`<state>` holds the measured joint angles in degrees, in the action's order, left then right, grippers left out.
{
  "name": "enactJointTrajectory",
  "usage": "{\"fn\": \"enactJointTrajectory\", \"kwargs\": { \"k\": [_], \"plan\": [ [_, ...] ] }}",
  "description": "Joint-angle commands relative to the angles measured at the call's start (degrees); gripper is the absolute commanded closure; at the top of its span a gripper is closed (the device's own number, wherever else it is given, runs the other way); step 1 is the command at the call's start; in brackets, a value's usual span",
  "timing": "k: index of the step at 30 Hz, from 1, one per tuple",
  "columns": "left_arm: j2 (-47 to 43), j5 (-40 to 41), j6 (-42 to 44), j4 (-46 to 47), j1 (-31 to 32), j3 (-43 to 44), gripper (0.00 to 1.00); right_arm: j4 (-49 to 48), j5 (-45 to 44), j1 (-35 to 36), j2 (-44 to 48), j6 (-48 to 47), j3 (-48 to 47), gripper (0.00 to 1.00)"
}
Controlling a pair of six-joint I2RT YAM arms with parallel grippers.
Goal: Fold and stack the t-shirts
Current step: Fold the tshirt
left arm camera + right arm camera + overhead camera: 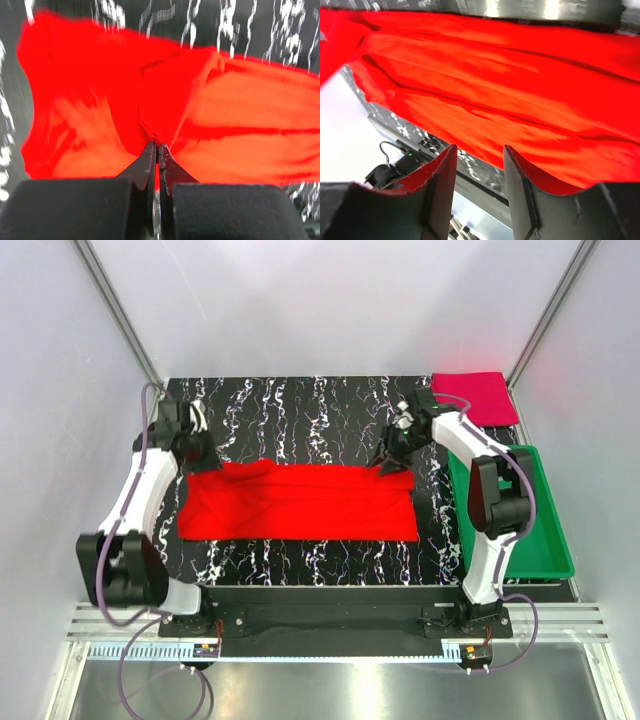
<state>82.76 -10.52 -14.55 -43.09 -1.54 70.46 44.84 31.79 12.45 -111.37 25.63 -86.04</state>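
The left gripper [156, 146] is clamped on the far-left corner of the red t-shirt [300, 505], which lies across the middle of the table [300, 410], while the right gripper [480, 152] has its jaws apart and empty.

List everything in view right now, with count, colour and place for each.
bright red cloth t-shirt: one, red, spread flat across the middle of the table
darker crimson cloth t-shirt: one, pinkish-crimson, folded, far right corner
rigid green plastic tray: one, green, right side, beside the right arm
black white-veined marbled table: one, under the shirts
left gripper: one, black, shut, pinching the red shirt at its far left
right gripper: one, black, jaws apart, at the red shirt's far right corner
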Motion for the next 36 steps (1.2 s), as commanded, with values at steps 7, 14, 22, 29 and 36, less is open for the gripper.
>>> {"fn": "enactJointTrajectory", "kwargs": {
  "k": [7,14,22,29,36],
  "plan": [
    [-19.29,-2.22,-3.12,1.52,0.05,-14.62,1.00,-8.71,4.16,5.66,-6.57,7.68,-5.28,0.51],
    [-28.96,-3.54,-9.09,0.29,0.13,-21.85,1.00,-9.24,4.42,6.01,-7.46,8.21,-4.31,0.51],
    [-33.89,1.99,-13.13,-3.66,0.13,-24.23,1.00,-9.16,4.24,6.01,-8.07,7.95,-3.34,0.51],
    [-34.07,11.91,-14.46,-9.11,-0.04,-21.50,1.00,-9.07,4.07,5.92,-9.13,7.42,-4.40,0.50],
    [-32.40,17.02,-15.60,-12.46,-0.04,-19.13,1.00,-9.07,3.63,5.83,-10.18,8.03,-6.50,0.50]
  ]
}}
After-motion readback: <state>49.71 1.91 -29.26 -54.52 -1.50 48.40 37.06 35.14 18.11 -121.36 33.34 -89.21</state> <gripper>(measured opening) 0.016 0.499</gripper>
